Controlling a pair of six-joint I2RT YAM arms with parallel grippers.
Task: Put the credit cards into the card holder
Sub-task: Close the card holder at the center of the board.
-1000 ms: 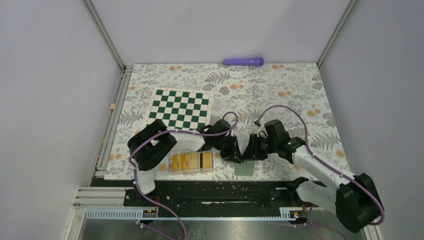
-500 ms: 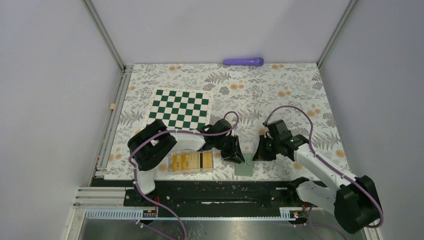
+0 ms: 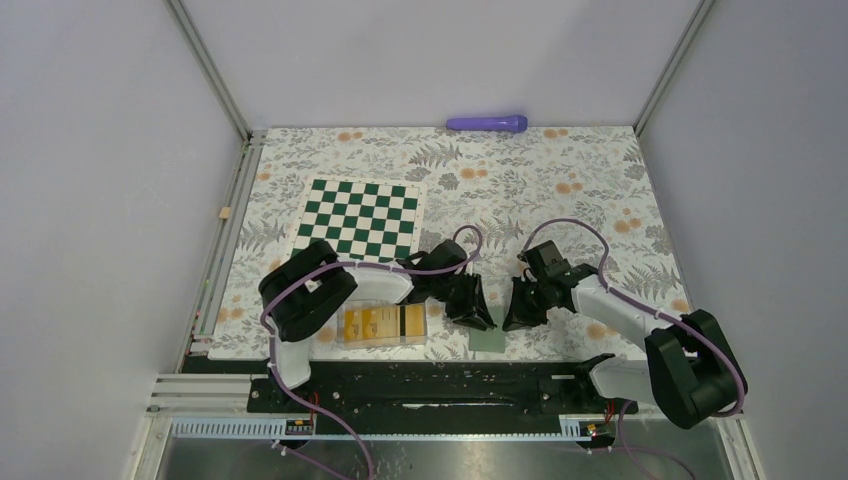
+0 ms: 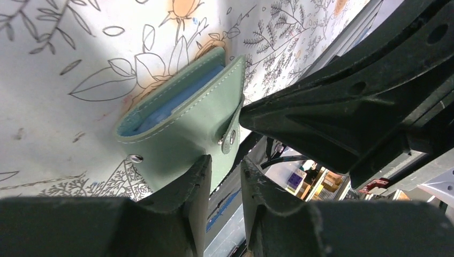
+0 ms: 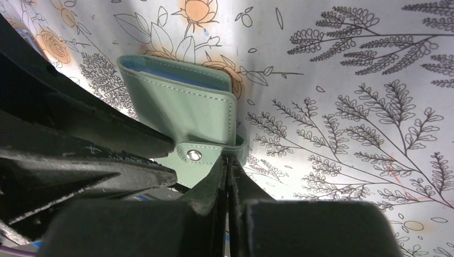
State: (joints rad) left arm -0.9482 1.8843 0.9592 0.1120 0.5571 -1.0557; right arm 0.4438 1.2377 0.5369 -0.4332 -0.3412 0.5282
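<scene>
The sage-green card holder (image 3: 488,339) lies near the mat's front edge, with its light blue inside showing at one edge (image 4: 176,99). My left gripper (image 4: 224,179) stands slightly open at its near side. One fingertip (image 4: 195,171) rests over the green cover, and the holder's edge shows in the gap between the fingers. My right gripper (image 5: 229,160) is shut, its tips touching the snap strap (image 5: 211,152) at the holder's edge. Nothing shows between its fingers. The orange-yellow credit cards (image 3: 375,322) lie in a clear box left of the left gripper (image 3: 480,316).
The clear plastic box (image 3: 346,339) sits under the left arm. A green-and-white chessboard (image 3: 362,217) lies behind it. A purple cylinder (image 3: 487,123) rests at the back wall. The black rail (image 3: 430,385) runs just in front of the holder.
My right gripper has shut, drawn away from the left gripper, then come down to the holder's right edge. The left gripper has barely moved.
</scene>
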